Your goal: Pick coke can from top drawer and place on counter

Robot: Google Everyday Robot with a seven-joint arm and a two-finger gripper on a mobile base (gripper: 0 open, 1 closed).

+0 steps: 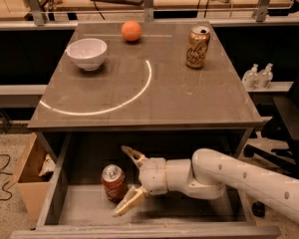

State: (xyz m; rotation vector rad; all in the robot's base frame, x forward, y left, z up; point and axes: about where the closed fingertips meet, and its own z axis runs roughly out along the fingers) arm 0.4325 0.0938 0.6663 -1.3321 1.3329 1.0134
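Observation:
The coke can [113,182], red with a silver top, stands upright on the floor of the open top drawer [199,213], left of centre. My gripper [122,179] reaches in from the right inside the drawer. It is open, one finger behind the can and the other in front of it, tips just past the can's right edge. The counter [189,98] with its white arc line lies above the drawer.
On the counter stand a white bowl [86,53] at back left, an orange [131,31] at back centre and a tan-gold soda can [198,46] at back right. A cardboard box [27,178] sits on the floor left of the drawer. A dark chair [289,123] stands at right.

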